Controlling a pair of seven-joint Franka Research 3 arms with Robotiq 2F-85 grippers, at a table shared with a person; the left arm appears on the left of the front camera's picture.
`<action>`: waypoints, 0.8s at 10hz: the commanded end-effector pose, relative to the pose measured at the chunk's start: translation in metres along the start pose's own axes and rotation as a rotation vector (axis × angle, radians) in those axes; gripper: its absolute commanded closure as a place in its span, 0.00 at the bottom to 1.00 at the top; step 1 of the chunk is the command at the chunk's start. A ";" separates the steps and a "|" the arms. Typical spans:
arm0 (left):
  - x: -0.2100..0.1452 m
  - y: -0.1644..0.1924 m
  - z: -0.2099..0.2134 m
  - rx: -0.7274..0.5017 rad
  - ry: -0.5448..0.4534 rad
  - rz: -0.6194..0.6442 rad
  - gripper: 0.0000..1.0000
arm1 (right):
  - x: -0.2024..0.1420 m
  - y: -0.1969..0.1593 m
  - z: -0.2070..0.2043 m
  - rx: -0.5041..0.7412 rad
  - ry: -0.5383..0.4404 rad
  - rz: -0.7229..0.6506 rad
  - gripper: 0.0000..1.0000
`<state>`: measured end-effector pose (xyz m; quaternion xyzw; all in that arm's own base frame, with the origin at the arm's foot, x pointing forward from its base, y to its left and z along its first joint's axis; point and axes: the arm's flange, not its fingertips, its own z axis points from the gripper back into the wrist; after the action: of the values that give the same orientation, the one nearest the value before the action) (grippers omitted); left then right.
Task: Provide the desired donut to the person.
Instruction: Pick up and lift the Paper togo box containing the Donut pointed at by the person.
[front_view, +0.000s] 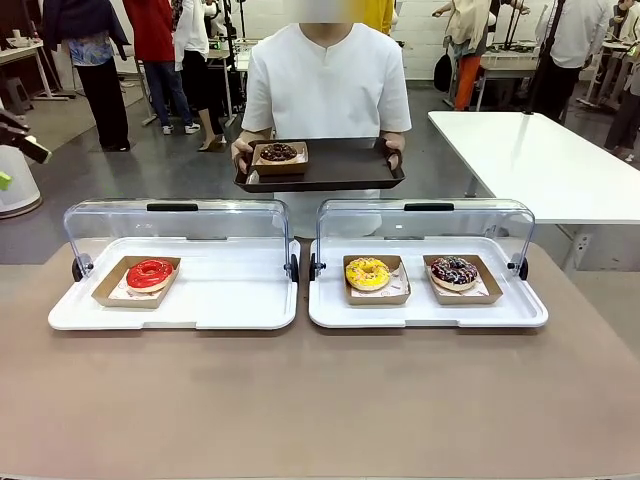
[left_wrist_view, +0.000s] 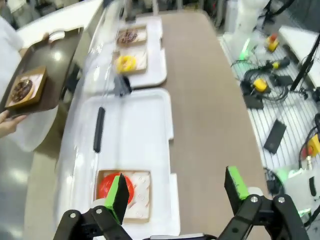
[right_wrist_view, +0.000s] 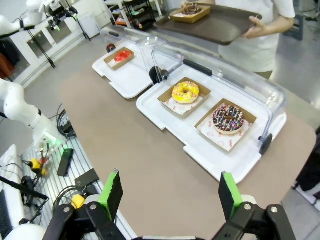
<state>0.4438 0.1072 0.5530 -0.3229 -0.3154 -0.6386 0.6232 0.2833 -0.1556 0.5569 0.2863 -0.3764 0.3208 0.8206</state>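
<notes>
I am reading this as either an early or a between-servings point. The person is standing at the far side, holding a dark tray in both hands, and a chocolate donut in a cardboard boat is already sitting at that tray's left end. I cannot tell whether that one is the request fulfilled or whether another is wanted; no hand is pointing at anything.

Both arms are hanging back on my side, well apart from the tray. The left gripper is standing with its jaws spread fully and nothing between the green pads. The right gripper is doing the same, wide and empty.

Three donuts are waiting on my side of the tray. A red donut is lying to its near left in the left white case. A yellow donut is almost straight in front of it, and a sprinkled donut is to its near right, both in the right white case.

The clear lids are standing raised between the donuts and the tray, so I am judging that any handover will have to be lifted over them. Bystanders are moving about well beyond the tray.
</notes>
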 end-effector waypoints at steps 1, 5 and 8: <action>-0.021 0.016 0.010 -0.001 -0.096 0.003 0.00 | -0.001 0.001 -0.001 0.000 0.001 0.000 0.00; -0.064 -0.015 0.010 0.112 -0.014 0.030 0.00 | -0.001 0.001 -0.001 0.000 0.001 0.000 0.00; -0.082 -0.032 0.014 0.183 -0.012 0.064 0.00 | -0.001 0.001 -0.001 0.000 0.001 0.000 0.00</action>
<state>0.4227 0.1714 0.4971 -0.2951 -0.3583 -0.5788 0.6704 0.2833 -0.1555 0.5569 0.2863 -0.3763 0.3210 0.8206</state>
